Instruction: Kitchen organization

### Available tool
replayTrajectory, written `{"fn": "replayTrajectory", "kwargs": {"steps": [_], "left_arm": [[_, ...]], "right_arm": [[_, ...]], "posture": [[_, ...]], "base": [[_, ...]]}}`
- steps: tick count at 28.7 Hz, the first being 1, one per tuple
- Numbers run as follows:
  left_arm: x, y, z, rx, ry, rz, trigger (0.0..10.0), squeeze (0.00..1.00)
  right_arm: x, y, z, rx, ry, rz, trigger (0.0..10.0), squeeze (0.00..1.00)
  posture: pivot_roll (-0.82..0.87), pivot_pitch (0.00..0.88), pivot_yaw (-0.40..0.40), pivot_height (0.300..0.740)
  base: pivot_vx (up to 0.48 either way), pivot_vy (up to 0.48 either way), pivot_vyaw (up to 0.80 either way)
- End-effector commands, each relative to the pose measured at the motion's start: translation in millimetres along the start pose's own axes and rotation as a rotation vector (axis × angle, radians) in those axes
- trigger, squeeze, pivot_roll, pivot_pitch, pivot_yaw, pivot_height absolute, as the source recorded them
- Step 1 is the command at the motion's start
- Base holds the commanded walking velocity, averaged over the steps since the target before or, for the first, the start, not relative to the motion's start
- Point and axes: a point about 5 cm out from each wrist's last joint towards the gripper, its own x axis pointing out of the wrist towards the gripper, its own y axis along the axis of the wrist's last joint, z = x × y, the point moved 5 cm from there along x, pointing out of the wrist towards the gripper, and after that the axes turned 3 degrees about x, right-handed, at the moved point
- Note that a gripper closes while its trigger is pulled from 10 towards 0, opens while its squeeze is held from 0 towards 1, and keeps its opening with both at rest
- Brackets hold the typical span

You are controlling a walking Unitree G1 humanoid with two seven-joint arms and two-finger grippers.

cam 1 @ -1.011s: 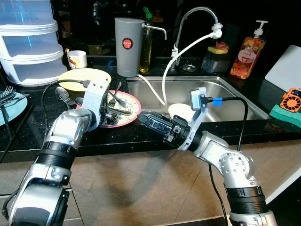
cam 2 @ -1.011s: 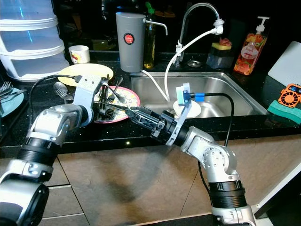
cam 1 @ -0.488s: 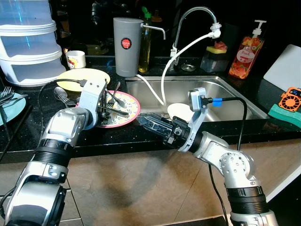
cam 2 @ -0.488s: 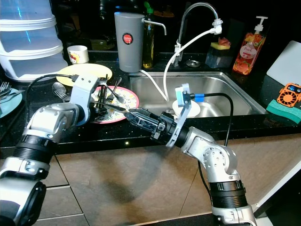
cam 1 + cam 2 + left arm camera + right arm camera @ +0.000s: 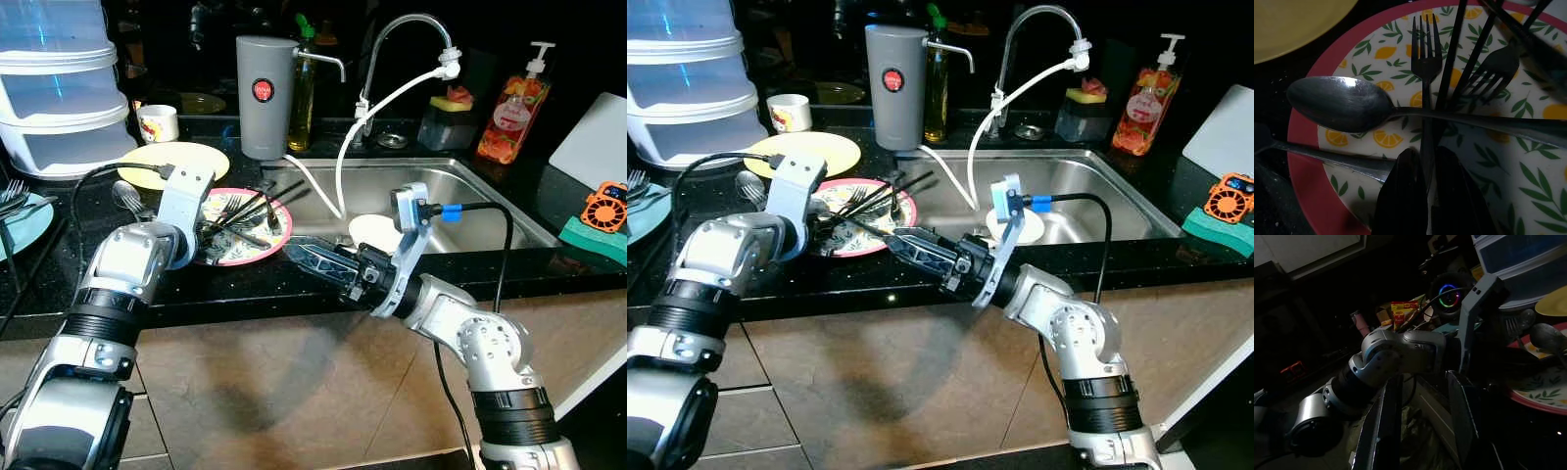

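Note:
A pink-rimmed plate (image 5: 245, 260) with a lemon pattern sits on the black counter left of the sink. Several pieces of dark cutlery lie crossed on it: a fork (image 5: 1425, 58), a spoon (image 5: 1337, 103) and a second fork (image 5: 1493, 68). My left gripper (image 5: 211, 235) rests at the plate's left side. Its fingers (image 5: 1400, 196) are closed around the first fork's handle. My right gripper (image 5: 299, 250) hovers low at the plate's right edge, over the counter's front. It is open, fingers (image 5: 1388, 421) apart, with nothing between them.
A yellow plate (image 5: 181, 162) lies behind the pink one, with a mug (image 5: 157, 122) and stacked clear containers (image 5: 59, 98) further back. The steel sink (image 5: 470, 196) holds a white bowl (image 5: 372, 230). A grey canister (image 5: 262, 93) stands behind.
My left gripper has shifted only slightly over the plate's left part, and the cutlery is now more spread out, with dark handles fanned toward the sink. The right gripper has barely moved.

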Motion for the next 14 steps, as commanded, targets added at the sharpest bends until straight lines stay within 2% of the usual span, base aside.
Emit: {"fn": "replayTrajectory", "kwargs": {"steps": [1, 9, 10, 14], "left_arm": [[-1.3, -7.1, -4.4, 0.009, 0.035, -0.023, 0.0, 0.0], [-12.2, 12.6, -17.0, 0.001, 0.142, 0.066, 0.0, 0.0], [-16.9, 19.4, -24.5, -0.012, 0.193, 0.107, 0.0, 0.0], [-21.0, 26.4, -30.0, -0.025, 0.23, 0.151, 0.0, 0.0]], "right_arm": [[0.0, -0.4, -5.9, 0.002, 0.027, -0.011, 10.0, 0.0], [-0.6, 0.4, -7.5, -0.004, 0.033, -0.009, 10.0, 0.0], [-0.5, 0.5, -7.8, -0.004, 0.035, -0.009, 10.0, 0.0], [-0.4, 0.4, -8.2, -0.003, 0.038, -0.009, 10.0, 0.0]], "posture": [[0.03, 0.016, -0.082, 0.74], [0.03, 0.014, -0.079, 0.74], [0.03, 0.014, -0.079, 0.74], [0.03, 0.014, -0.079, 0.74]], "base": [[0.0, 0.0, 0.0], [0.0, 0.0, 0.0], [0.0, 0.0, 0.0], [0.0, 0.0, 0.0]]}}
